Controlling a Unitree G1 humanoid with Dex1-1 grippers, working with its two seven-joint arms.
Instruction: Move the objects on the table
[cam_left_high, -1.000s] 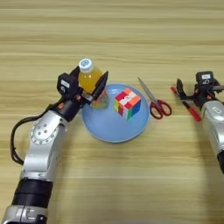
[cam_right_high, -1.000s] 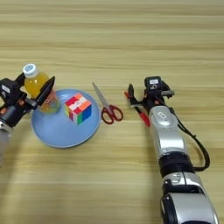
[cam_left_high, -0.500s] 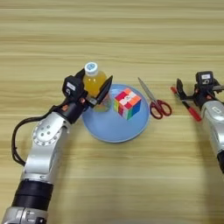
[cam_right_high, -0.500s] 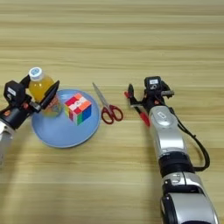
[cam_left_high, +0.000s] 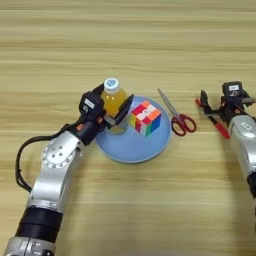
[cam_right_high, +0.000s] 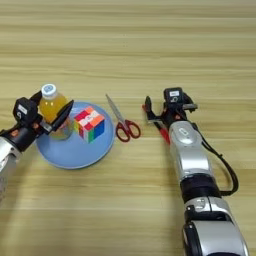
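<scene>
Bottle (cam_left_high: 113, 102) shifted right with your left gripper (cam_left_high: 114, 112), now upright over blue plate (cam_left_high: 131, 148) rim beside cube (cam_left_high: 145, 118); fingers clamp bottle. Right gripper (cam_right_high: 163, 115) spread, idle over pen (cam_right_high: 161, 129) on counter (cam_left_high: 128, 45).

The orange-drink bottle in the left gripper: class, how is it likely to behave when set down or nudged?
The orange-drink bottle stands tall on a narrow base, so a sideways nudge could tip it. It looks full of liquid, so probably heavy for its size. Its round body would likely roll if it fell on the blue plate. The left gripper brackets it with both fingers.
</scene>
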